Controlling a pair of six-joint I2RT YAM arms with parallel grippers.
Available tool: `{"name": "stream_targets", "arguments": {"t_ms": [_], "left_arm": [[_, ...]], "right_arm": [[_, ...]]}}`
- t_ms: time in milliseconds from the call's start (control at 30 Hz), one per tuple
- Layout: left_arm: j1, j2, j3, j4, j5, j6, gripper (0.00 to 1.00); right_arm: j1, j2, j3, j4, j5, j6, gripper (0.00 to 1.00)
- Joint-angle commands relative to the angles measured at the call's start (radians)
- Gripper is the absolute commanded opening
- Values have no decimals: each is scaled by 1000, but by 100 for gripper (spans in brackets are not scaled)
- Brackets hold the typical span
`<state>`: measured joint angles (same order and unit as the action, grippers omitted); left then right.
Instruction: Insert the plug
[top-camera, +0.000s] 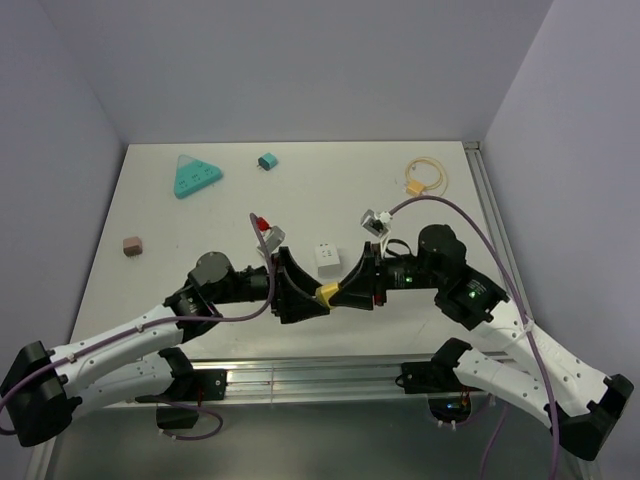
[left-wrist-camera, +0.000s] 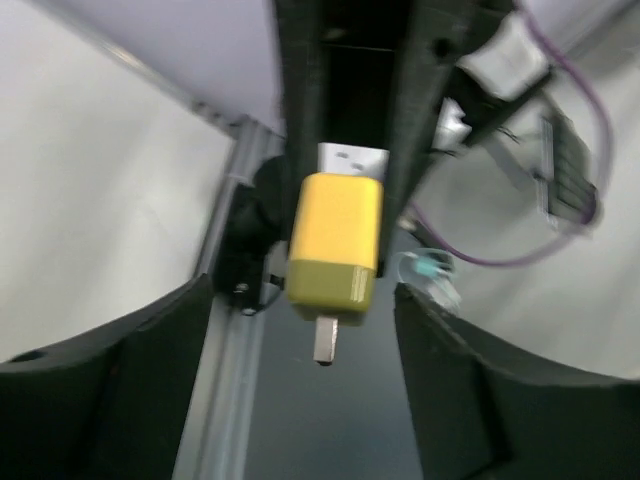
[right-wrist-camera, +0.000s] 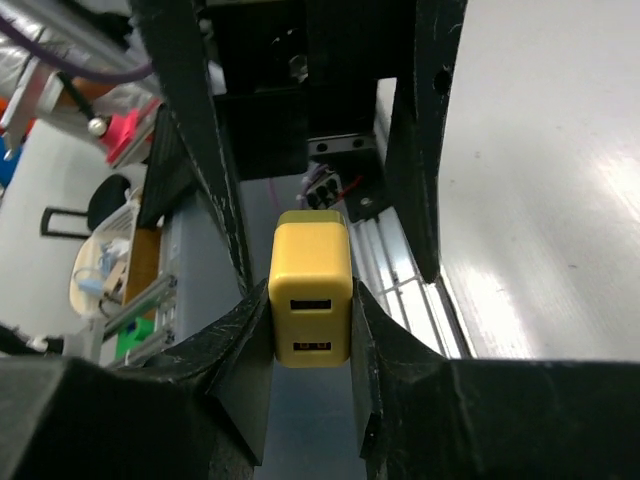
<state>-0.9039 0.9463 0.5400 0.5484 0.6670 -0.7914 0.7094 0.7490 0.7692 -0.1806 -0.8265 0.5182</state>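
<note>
Landmark: the white socket block, which lies on the table about in the middle of its width.
Yellow plug: on the near side of the white socket block, toward the arm bases, close to the block but apart from it. It is held between the two grippers and does not lie on the table.
Plug, detail: the body is a yellow block. The end that faces the right wrist camera has two small slots. In the left wrist view a metal blade shows at its lower end.
Right gripper: it comes to the plug from the right of the white socket block. Its fingers are closed narrow on the two sides of the yellow plug and carry it.
Left gripper: it comes from the left of the white socket block and meets the right gripper at the plug. Its fingers stand wide, one on each side of the plug, with a free gap on both sides, so they do not touch it.
Green triangular power strip: far behind the white socket block and to its left, flat on the table.
Small teal adapter: behind the white socket block, a little to its left, near the far edge.
Pink adapter: well to the left of the white socket block, near the left edge.
Yellow cable coil: behind the white socket block and to its right.
</note>
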Motion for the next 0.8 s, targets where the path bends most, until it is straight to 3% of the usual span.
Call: {"name": "stream_targets", "arguments": {"t_ms": [0,100,300,467,767], "left_arm": [[2,-52,58,-235,-265,104,81],[2,-75,63,-361,-422,126,99],[3,-150,23,-452,-619,63,100],[5,-210,23,-593,-888,-60,100],[5,-155,46,-711,-932,-158,100]], "right_arm": [[4,33,102,-106,134,-53,0],[4,84,156,-200,297,-58,0],[2,216,240,-324,559,-40,0],[2,369,317,-388,723,-11,0],[2,628,442,-480,912,34,0]]}}
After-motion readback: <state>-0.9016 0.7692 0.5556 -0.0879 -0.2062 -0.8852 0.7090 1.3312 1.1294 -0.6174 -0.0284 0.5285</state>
